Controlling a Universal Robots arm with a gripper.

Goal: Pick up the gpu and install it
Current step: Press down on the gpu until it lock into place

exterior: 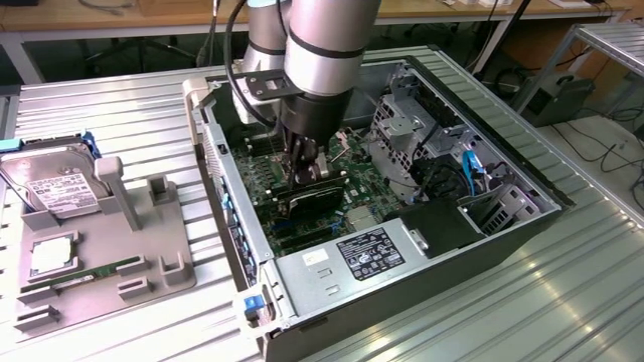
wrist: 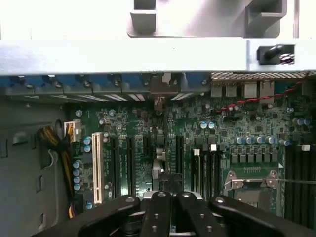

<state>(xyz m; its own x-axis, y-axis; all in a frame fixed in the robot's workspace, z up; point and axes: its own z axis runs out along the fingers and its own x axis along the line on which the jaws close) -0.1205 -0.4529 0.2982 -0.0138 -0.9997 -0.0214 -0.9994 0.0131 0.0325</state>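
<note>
The gpu [exterior: 310,197] sits edge-down below my fingers [exterior: 305,172], which are shut on nothing, inside the open PC case [exterior: 523,188]. It stands directly below the fingers, on the motherboard [wrist: 197,128], its long axis running along the expansion slots [wrist: 129,165]. The parts tray [exterior: 101,256] on the desk [exterior: 563,302] holds the hard drive [exterior: 50,185].
</note>
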